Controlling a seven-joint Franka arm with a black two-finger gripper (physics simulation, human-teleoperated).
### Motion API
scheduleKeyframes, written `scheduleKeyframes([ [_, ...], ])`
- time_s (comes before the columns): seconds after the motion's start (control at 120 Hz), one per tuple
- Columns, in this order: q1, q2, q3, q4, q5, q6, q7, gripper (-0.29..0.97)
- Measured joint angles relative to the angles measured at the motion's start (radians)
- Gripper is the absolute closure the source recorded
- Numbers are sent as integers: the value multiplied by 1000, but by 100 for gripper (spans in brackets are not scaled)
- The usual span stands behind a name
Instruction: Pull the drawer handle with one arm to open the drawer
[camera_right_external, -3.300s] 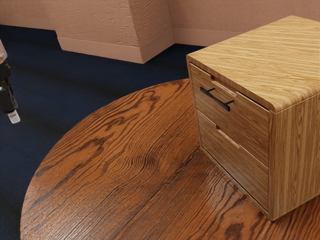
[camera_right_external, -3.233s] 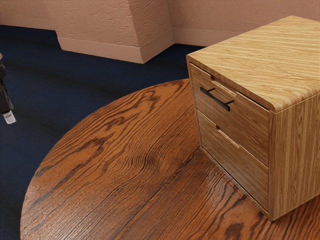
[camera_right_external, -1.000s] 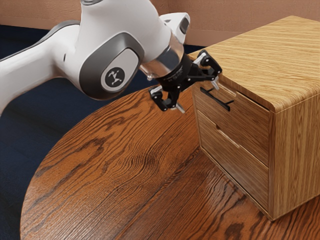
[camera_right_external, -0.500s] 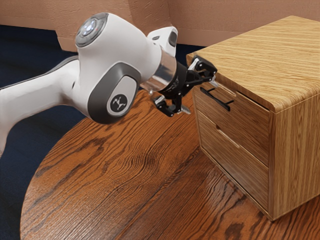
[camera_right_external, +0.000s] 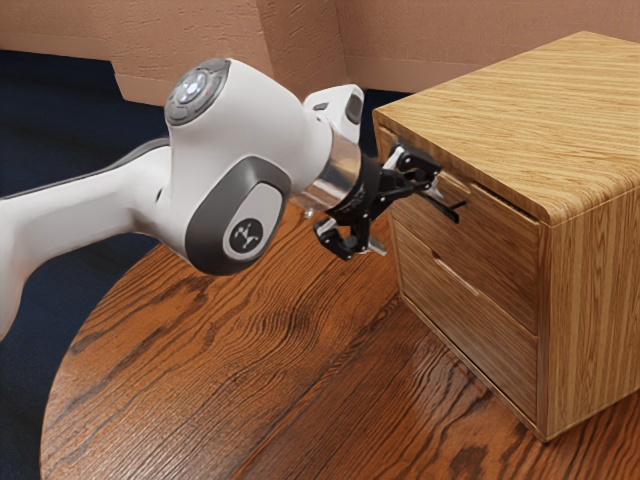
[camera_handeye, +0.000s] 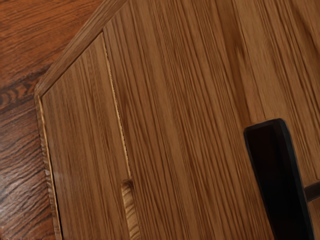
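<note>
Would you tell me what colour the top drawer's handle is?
Black; the handle shows best in the wrist view.

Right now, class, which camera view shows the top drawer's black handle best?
The wrist view: the handle appears close and uncovered against the drawer, though the picture's edge cuts it off. In the exterior view the open tool covers most of it, leaving one end visible.

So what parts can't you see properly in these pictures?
Exterior view: the gripper covers much of the black handle, so whether they touch is unclear.
Wrist view: the black handle runs off the picture's edge.
Exterior view: the cabinet is cut off at the view's right edge.
</note>
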Motion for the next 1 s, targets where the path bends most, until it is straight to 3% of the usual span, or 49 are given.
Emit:
scheduleKeyframes([
  [0.183, 3, -21, 0, -29, -2, 2, -6, 0],
  [0.708, 53, -430, 0, -415, -17, -4, -21, 0],
  [0.917, 51, -547, -14, -413, -30, -12, 13, 3],
  [1.0, 59, -641, -48, -340, 19, -17, 25, 3],
])
